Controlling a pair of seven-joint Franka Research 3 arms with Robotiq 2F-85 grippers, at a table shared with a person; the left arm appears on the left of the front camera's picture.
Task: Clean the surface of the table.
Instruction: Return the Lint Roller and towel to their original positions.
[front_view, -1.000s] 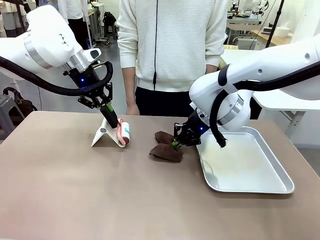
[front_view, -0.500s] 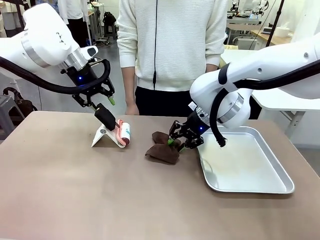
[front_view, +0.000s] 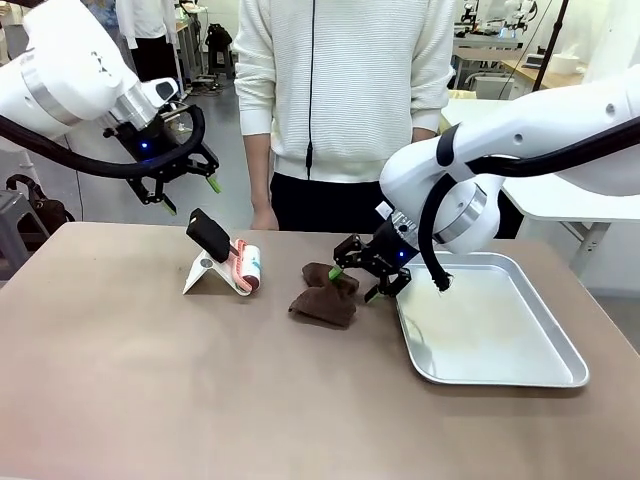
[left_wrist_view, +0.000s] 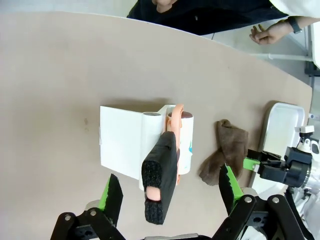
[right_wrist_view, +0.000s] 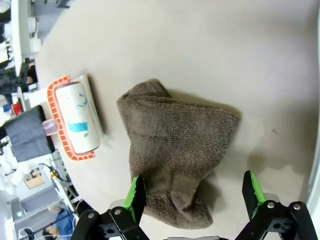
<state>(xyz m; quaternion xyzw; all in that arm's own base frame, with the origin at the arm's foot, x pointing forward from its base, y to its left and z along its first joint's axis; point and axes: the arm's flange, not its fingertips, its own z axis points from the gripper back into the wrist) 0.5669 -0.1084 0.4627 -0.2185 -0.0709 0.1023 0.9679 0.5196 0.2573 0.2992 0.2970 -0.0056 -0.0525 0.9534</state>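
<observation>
Both arms hang clear of their tools right now. The left gripper (front_view: 184, 185) hovers above the far-left part of the table (front_view: 150, 380), fingers spread wide and empty, with the lint roller (front_view: 243, 268) parked below it on its white stand (front_view: 203, 270), black handle sticking up. Over toward the middle, the right gripper (front_view: 362, 272) sits low with its fingers wide apart too, straddling one end of the brown cloth (front_view: 325, 297) that lies crumpled on the tabletop.

Here's the risk as I see it: that right gripper is close to the metal tray (front_view: 560, 375), so a careless swing could clip the tray's rim and shove it. The cloth is bunched into folds, so a pinch might catch one layer and drag it. On the left, the roller's handle leans at an angle; a misjudged grab could tip it off the stand.

The table itself fills the near scene, a broad matte tan-brown top, smooth, with no obvious crumbs or spills that I can make out.
</observation>
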